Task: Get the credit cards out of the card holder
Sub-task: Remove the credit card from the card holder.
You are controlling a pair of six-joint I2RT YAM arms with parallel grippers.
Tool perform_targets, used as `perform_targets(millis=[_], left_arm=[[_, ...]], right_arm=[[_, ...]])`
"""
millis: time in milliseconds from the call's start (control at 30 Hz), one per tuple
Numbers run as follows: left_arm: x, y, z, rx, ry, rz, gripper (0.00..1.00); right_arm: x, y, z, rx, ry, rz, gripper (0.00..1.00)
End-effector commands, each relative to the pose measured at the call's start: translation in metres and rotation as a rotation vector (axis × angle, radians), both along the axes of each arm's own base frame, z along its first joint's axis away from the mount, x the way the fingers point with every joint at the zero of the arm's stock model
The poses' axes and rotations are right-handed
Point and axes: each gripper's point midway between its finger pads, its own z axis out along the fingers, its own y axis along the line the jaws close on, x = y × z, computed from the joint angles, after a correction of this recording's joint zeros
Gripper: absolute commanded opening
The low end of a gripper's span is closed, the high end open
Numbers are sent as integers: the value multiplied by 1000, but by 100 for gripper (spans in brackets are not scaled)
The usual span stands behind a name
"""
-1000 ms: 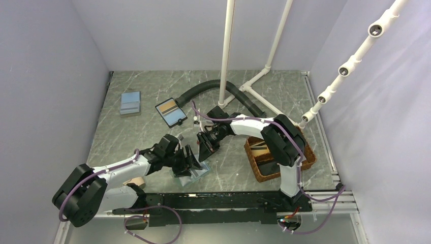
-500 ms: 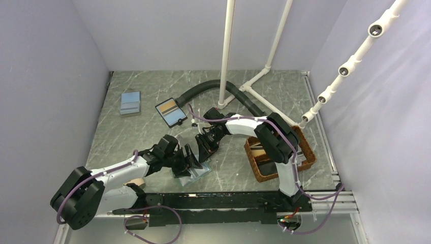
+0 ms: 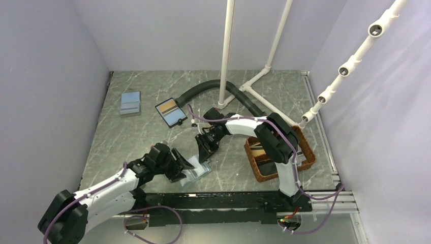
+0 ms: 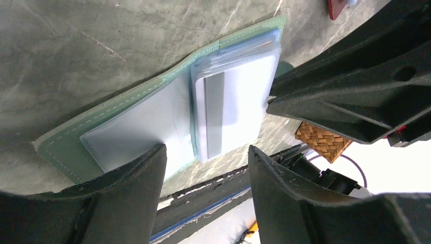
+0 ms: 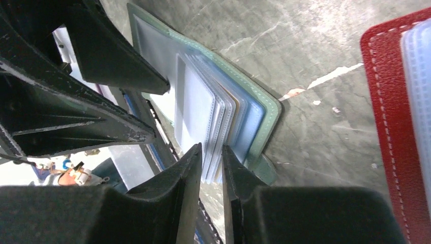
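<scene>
A pale teal card holder (image 3: 201, 172) lies flat on the marble table (image 3: 127, 147), toward its 6 o'clock edge. The left gripper (image 3: 185, 165) is at the holder's 9 o'clock side, overlapping it. The right gripper (image 3: 205, 150) points down at the holder's 12 o'clock edge, and its jaws are slightly open. A wicker basket (image 3: 264, 176) stands at 3 o'clock. A black-edged holder (image 3: 171, 113) lies at 11 o'clock, with a blue-grey holder (image 3: 130, 103) beyond it at 10 o'clock.

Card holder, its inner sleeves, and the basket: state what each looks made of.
Card holder: likely faux leather, matte green, with stitching along the edge. Sleeves: thin clear plastic, glossy, fanned like pages. Basket: wicker or similar, with a tan crisscross weave.
</scene>
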Motion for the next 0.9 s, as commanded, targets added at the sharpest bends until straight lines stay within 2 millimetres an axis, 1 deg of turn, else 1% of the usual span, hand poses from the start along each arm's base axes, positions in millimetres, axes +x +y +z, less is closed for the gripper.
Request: perform_targets(millis=[0, 67, 233, 367, 467, 633, 867], left_arm=[[6, 8, -9, 26, 22, 76, 66], [8, 7, -9, 29, 20, 77, 66], [12, 4, -7, 26, 16, 76, 67], [15, 1, -5, -2, 7, 88, 72], [18, 0, -1, -32, -10, 102, 75], [18, 4, 4, -51, -30, 135, 78], [20, 8, 10, -98, -68, 179, 81]], right_arm=[[-12, 14, 22, 93, 47, 46, 22], [-18, 17, 28, 121, 70, 62, 20], [-25, 20, 32, 143, 96, 76, 18], [-28, 22, 37, 167, 120, 80, 18], [-31, 23, 42, 190, 147, 83, 20], [-33, 23, 45, 207, 158, 96, 24], [-39, 22, 51, 235, 172, 116, 27]])
